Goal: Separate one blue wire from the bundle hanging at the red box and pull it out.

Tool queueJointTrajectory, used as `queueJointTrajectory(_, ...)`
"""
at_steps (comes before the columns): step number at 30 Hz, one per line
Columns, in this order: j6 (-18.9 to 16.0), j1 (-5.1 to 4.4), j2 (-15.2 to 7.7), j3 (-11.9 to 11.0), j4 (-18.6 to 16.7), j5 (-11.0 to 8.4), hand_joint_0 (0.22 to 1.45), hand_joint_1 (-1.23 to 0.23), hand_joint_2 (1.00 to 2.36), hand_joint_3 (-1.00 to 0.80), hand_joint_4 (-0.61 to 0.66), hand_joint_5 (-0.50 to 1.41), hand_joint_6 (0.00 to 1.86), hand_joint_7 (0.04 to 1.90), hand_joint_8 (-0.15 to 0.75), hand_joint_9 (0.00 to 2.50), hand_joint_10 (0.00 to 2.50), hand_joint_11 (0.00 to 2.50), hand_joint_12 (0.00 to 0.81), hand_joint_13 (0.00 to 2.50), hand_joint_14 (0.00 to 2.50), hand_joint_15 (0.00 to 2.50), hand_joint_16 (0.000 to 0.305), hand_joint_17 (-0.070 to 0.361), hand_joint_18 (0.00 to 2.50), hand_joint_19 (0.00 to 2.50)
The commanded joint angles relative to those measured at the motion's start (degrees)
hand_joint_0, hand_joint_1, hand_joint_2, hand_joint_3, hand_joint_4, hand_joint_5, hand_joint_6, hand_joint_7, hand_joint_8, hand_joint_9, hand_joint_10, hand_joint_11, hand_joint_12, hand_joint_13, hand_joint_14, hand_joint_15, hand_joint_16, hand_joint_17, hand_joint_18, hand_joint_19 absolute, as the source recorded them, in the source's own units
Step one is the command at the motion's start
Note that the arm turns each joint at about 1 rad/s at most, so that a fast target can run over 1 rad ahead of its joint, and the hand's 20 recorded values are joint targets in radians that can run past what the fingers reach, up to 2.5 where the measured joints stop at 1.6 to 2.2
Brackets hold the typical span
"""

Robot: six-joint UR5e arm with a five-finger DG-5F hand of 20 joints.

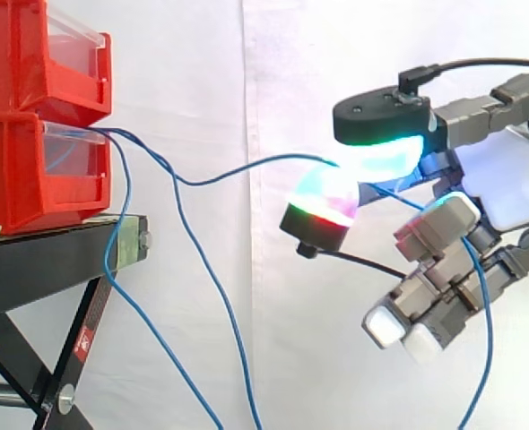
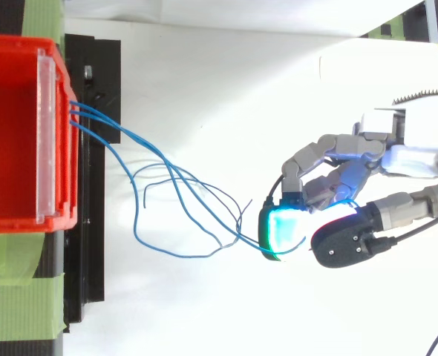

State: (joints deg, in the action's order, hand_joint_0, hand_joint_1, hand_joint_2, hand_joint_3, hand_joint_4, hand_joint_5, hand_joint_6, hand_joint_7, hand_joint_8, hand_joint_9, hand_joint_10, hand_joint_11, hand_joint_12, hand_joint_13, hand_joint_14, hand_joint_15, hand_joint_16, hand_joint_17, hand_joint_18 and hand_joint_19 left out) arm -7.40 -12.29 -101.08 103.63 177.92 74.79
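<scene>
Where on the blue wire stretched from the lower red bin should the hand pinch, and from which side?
Probably the blue wire on its free span near the hand: there it runs alone, clear of the other wires drooping by the stand. Come from the views' right, pinching across it.

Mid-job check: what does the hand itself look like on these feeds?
The hand has grey, boxy links and a white palm shell. Its fingers end in thick rounded pads with black backs, glowing cyan, green and red; some glow white.
</scene>
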Motion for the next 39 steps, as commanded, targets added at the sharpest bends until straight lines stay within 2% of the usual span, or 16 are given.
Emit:
queueJointTrajectory(1, 0.01, -0.02, 0.0, -0.01, -1.26, 0.01, 0.44, -0.6, 2.16, -0.09, -0.55, -0.06, 0.86, 1.14, 0.281, 1.09, 0.16, 1.35, 0.451, 0.49, 0.01, 0.81, 0.057, 0.127, 0.4, 0.5)
queueJointTrajectory(9, 0.01, -0.02, 0.0, -0.01, -1.7, 0.01, 0.44, -0.6, 2.16, -0.09, -0.54, -0.06, 0.86, 1.13, 0.282, 1.1, 0.15, 1.34, 0.451, 0.49, 0.01, 0.8, 0.057, 0.127, 0.4, 0.5)
queueJointTrajectory(21, 0.01, -0.02, 0.0, -0.01, -4.86, -0.17, 0.45, -0.6, 2.16, -0.08, -0.55, -0.06, 0.86, 1.13, 0.287, 1.1, 0.15, 1.36, 0.45, 0.49, 0.01, 0.81, 0.057, 0.127, 0.4, 0.5)
queueJointTrajectory(39, 0.01, -0.02, 0.0, -0.01, -4.95, -0.17, 0.45, -0.58, 2.18, -0.08, -0.54, -0.06, 0.85, 1.15, 0.286, 1.11, 0.15, 1.35, 0.451, 0.49, 0.01, 0.8, 0.057, 0.127, 0.4, 0.49)
